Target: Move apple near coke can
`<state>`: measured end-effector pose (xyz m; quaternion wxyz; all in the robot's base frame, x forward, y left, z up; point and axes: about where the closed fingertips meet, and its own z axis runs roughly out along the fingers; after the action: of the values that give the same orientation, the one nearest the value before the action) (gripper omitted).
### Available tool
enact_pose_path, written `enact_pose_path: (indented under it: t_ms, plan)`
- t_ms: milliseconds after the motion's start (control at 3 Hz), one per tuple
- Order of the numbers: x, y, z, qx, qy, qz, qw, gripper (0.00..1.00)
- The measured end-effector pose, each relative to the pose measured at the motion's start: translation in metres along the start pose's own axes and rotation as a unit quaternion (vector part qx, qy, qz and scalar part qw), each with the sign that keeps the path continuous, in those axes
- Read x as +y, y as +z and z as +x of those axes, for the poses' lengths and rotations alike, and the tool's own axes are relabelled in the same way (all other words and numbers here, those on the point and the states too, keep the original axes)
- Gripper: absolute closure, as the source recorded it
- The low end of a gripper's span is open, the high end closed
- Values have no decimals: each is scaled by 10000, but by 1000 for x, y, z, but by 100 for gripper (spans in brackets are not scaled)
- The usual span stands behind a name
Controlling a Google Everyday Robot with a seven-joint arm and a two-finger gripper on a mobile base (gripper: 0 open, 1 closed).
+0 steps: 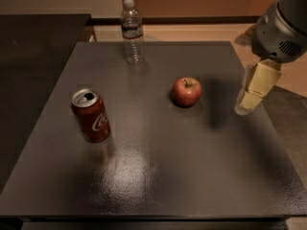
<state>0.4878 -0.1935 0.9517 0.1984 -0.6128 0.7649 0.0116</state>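
The red apple (186,91) sits upright on the dark table (158,176), right of centre. The red coke can (91,115) stands upright at the left, well apart from the apple. My gripper (253,89) hangs from the grey arm (280,28) above the table's right edge, to the right of the apple and clear of it. It holds nothing that I can see.
A clear plastic water bottle (132,31) stands at the table's far edge, behind and between the can and the apple. A dark counter (33,56) runs along the left side. Tan floor shows past the far and right edges.
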Motion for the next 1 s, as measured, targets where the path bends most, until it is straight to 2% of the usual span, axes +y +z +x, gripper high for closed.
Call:
enact_pose_path:
  t_ms: [333,667,1000]
  plan:
    - [-14,23,-20,-276,-118,-107,9995,0]
    - [-13,48,-47,-469,-292,-309,9980,0]
    - [-5,75,-66,-465,-453,-453,9969,0]
